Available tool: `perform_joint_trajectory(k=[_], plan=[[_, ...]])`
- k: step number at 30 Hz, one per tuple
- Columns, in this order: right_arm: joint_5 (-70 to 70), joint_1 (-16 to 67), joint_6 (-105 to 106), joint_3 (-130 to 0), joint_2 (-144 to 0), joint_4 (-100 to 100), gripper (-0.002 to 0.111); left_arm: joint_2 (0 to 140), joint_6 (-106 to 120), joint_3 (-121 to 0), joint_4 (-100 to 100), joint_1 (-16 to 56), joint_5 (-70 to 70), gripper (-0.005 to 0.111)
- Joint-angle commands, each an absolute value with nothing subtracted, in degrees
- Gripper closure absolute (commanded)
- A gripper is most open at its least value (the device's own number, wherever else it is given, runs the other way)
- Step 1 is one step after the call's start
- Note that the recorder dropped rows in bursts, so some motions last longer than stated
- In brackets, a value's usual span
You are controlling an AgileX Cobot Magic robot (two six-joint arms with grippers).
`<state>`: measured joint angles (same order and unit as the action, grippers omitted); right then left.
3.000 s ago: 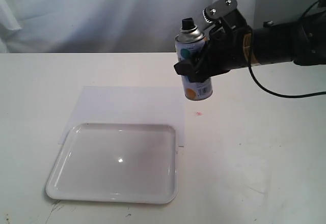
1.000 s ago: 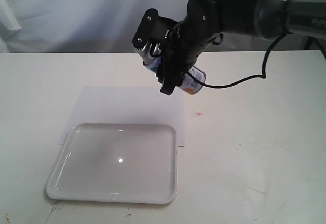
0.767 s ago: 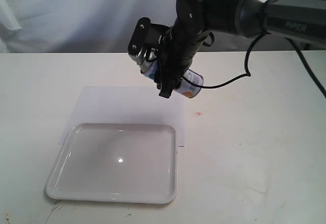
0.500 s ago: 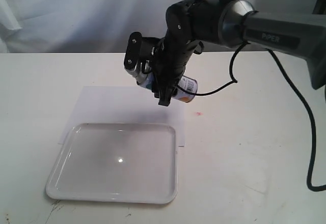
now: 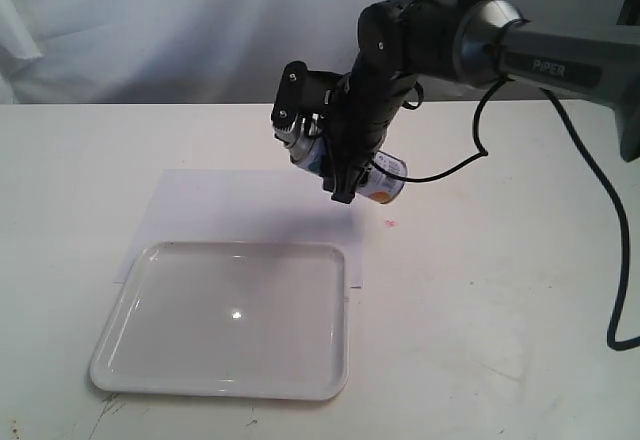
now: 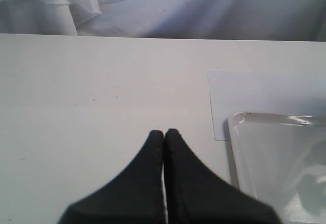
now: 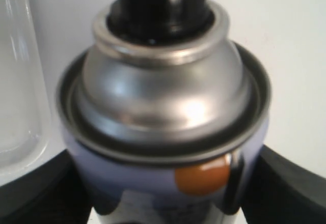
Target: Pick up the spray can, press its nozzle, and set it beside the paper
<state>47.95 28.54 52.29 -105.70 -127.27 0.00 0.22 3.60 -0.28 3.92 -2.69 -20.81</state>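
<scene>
My right gripper [image 5: 342, 156] is shut on the spray can [image 5: 380, 181] and holds it in the air, tipped over, above the right edge of the paper [image 5: 245, 205]. The can's silver top points left and slightly up, and its orange-dotted base points right. The right wrist view looks along the spray can [image 7: 163, 117] at its silver dome and black nozzle [image 7: 163, 2], with my right gripper [image 7: 165, 196] clamped on both sides. In the left wrist view my left gripper [image 6: 164, 133] is shut and holds nothing, low over bare table to the left of the paper [image 6: 265, 89].
A glossy white tray [image 5: 343, 330] lies over the paper's near part; the tray [image 6: 239, 147] also shows in the left wrist view. There is a small red mark [image 5: 390, 224] on the table right of the paper. A white curtain hangs behind. A black cable trails from the right arm.
The can went from upright at the right to tipped over, carried left above the paper. In the last half second the arm shifted back right, still gripping it.
</scene>
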Motion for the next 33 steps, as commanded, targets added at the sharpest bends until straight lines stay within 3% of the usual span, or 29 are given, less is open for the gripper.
perform_joint_trajectory(k=[1,25,33], plan=[[47.1,28.3,52.7,-106.4,-126.6,3.6,0.108,0.0,3.5,0.0,3.9,-2.4,-20.4,0.107],[46.6,28.3,56.4,-106.4,-126.7,5.2,0.108,0.0,3.3,0.0,2.5,-2.4,0.6,0.107],[46.1,28.3,56.5,-106.4,-126.7,3.2,0.108,0.0,0.0,0.0,17.8,-2.4,8.4,0.107]])
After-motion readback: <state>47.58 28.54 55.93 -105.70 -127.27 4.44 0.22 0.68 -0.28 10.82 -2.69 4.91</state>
